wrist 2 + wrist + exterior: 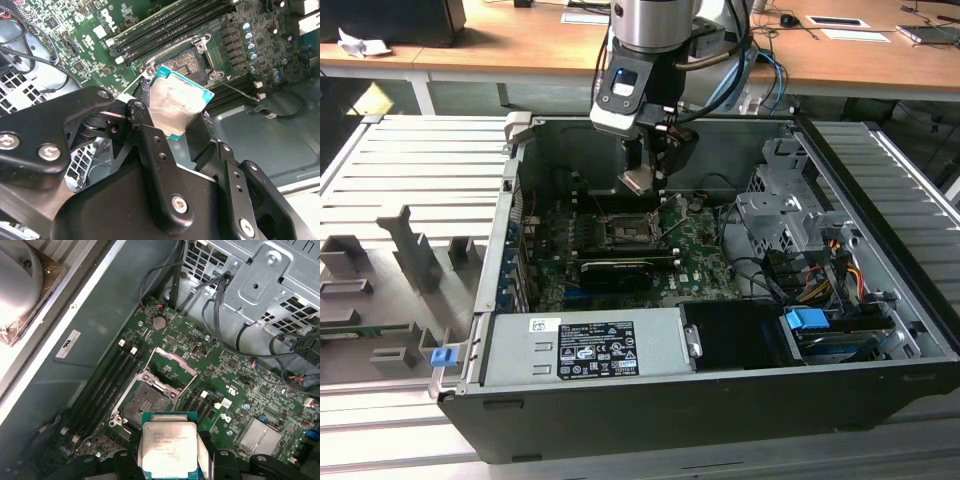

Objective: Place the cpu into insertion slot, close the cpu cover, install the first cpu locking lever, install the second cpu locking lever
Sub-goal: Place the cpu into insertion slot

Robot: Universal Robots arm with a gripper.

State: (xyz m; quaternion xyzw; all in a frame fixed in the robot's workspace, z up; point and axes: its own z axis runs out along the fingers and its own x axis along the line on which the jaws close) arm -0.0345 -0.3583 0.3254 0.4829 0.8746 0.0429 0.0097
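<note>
The gripper (169,122) clamps the cpu (167,447) by its edges above the insertion slot (145,407). It is probably light, rigid and fragile underneath.

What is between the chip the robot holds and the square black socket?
Nothing, only air. In the first wrist view the chip hangs near the open socket, with no part between them.

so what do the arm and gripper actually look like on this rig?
The arm ends in a silver-grey cylinder with a dark band. A grey box with a dark face sits below it. Blue and black cables loop beside it. The gripper is matte black: flat linkage plates and fingers with silver screw heads.
</note>
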